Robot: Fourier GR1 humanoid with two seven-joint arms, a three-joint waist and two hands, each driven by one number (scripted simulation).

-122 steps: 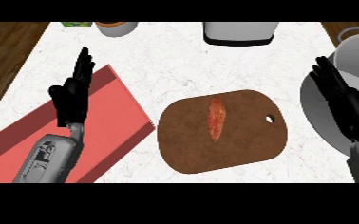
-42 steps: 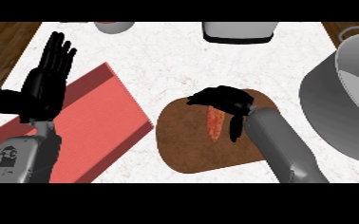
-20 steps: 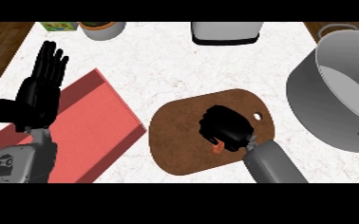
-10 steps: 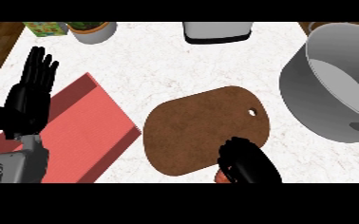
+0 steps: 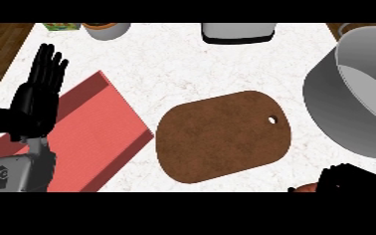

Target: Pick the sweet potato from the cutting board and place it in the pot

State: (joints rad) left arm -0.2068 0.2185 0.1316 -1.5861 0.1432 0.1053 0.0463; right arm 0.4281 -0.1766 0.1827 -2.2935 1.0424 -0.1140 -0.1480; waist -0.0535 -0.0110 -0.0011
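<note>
- White speckled counter (image 5: 183, 69) filling the view, with a strip of dark wood at the far 10 o'clock corner.
- Brown cutting board (image 5: 224, 135) lying flat near the centre, bare on top, small hole toward its 2 o'clock edge.
- Big grey pot (image 5: 345, 104) at 3 o'clock, cut off by the view's edge, well apart from the board's right rim.
- Red tray (image 5: 92, 134) at 8 o'clock, set at a slant, just beside the board's left edge without touching.
- Left hand (image 5: 38, 97) at 9 o'clock above the tray's far end, fingers straight and pointing up, relaxed and holding nothing, grey forearm below it at 7 o'clock.
- Right hand (image 5: 351, 179) at 5 o'clock, only partly in view at the lower edge, clenched around the sweet potato (image 5: 305, 187).
- Only a small orange sliver of the sweet potato visible at the hand's left side, off the board, just past its 5 o'clock corner and not in the pot.
- Along the far edge: a grey plant pot at 11 o'clock with a green object (image 5: 62, 26) just beside it, and a grey-and-black container (image 5: 238, 32) at 12 o'clock.
</note>
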